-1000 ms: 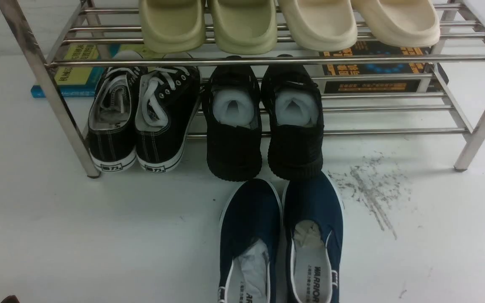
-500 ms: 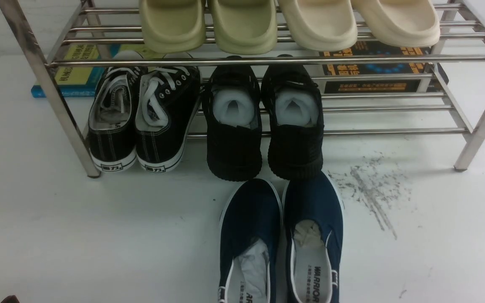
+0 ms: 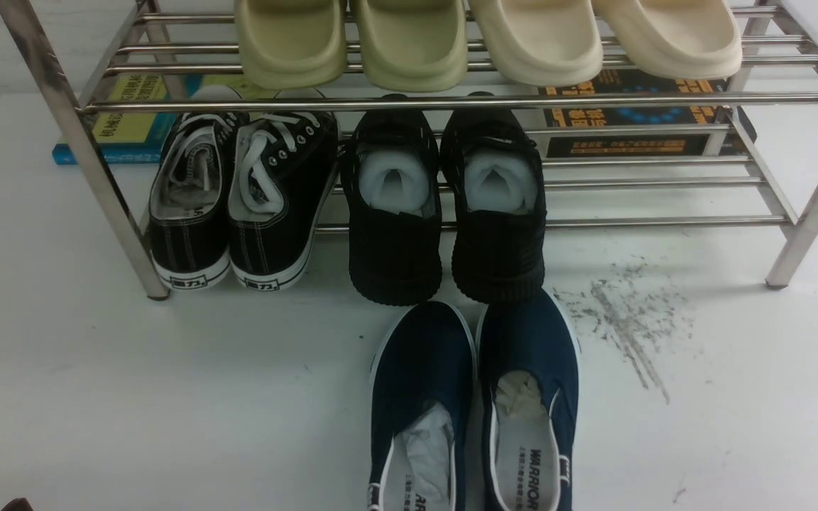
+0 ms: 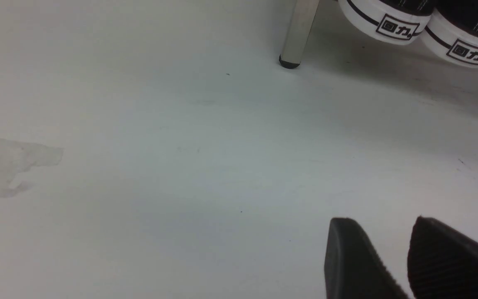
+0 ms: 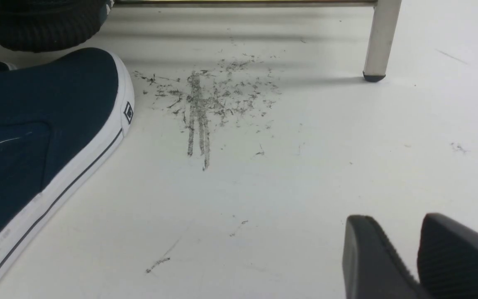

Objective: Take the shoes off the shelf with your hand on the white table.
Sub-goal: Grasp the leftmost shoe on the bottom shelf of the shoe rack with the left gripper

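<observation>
The shoes [image 3: 238, 206], black canvas sneakers with white laces and soles, stand on the lower tier at the left end of the steel shelf [image 3: 451, 103], heels toward me. Their white heels [image 4: 392, 20] show in the left wrist view just past a shelf leg [image 4: 299, 33]. My left gripper [image 4: 382, 220] hovers over the bare white table [image 3: 132, 390], short of the sneakers, jaws apart and empty. My right gripper [image 5: 392, 218] is low over the table by the grey scuff marks [image 5: 206, 99], its jaws slightly apart with nothing between them. Only the tip of my left gripper shows in the front view.
All-black knit shoes [image 3: 444, 206] with white stuffing sit beside the sneakers. Navy slip-ons [image 3: 473, 404] lie on the table in front of them. Several pale slides [image 3: 487, 39] fill the upper tier. Books [image 3: 132, 117] lie behind the shelf. A shelf leg [image 5: 382, 37] stands beyond the right gripper.
</observation>
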Tool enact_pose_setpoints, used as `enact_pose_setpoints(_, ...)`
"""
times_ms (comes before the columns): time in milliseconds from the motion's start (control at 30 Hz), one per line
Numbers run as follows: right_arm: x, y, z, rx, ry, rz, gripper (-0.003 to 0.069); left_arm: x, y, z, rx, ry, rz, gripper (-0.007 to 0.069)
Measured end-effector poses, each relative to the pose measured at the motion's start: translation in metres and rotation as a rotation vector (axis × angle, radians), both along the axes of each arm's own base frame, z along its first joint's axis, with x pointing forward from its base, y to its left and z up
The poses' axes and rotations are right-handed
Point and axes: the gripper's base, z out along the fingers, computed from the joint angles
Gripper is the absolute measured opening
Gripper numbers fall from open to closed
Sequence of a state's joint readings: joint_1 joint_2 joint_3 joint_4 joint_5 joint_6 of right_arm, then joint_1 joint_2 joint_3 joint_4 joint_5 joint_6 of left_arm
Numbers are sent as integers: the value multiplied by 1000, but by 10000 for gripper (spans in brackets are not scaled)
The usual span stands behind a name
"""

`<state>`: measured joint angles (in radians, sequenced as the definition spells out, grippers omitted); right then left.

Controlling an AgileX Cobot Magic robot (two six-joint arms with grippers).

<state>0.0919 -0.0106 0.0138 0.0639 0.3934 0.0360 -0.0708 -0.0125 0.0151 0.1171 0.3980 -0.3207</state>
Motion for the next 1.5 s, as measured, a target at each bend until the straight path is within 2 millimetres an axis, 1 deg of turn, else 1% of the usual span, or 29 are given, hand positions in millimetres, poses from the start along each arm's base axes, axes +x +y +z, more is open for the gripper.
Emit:
enact_pose_setpoints(700,0,0,0,0,0,0,235,0,0,0,0,0,0,242)
enact_pose_setpoints(767,0,0,0,0,0,0,237,0,-2,0,-74,4,7,242)
enact_pose_setpoints(800,0,0,0,0,0,0,237,0,-3,0,-168,9,14,242)
enact_pose_setpoints(833,0,0,0,0,0,0,237,0,-4,0,-195,11,16,242)
enact_pose_setpoints(933,0,0,0,0,0,0,237,-1,-14,1,-681,62,60,242)
enact_pose_setpoints(1033,0,0,0,0,0,0,237,-2,-20,1,-943,109,84,242)
enact_pose_setpoints(1067,0,0,0,0,0,0,237,-2,-20,1,-952,112,84,242)
enact_pose_setpoints(1100,0,0,0,0,0,0,237,-2,-21,1,-1030,127,93,242)
enact_pose_setpoints(1167,0,0,0,0,0,0,237,-2,-22,1,-1070,135,96,242)
enact_pose_setpoints(1233,0,0,0,0,0,0,237,-2,-22,1,-1070,135,96,242)
enact_pose_setpoints(1500,0,0,0,0,0,0,237,-2,-21,1,-1025,122,100,242)
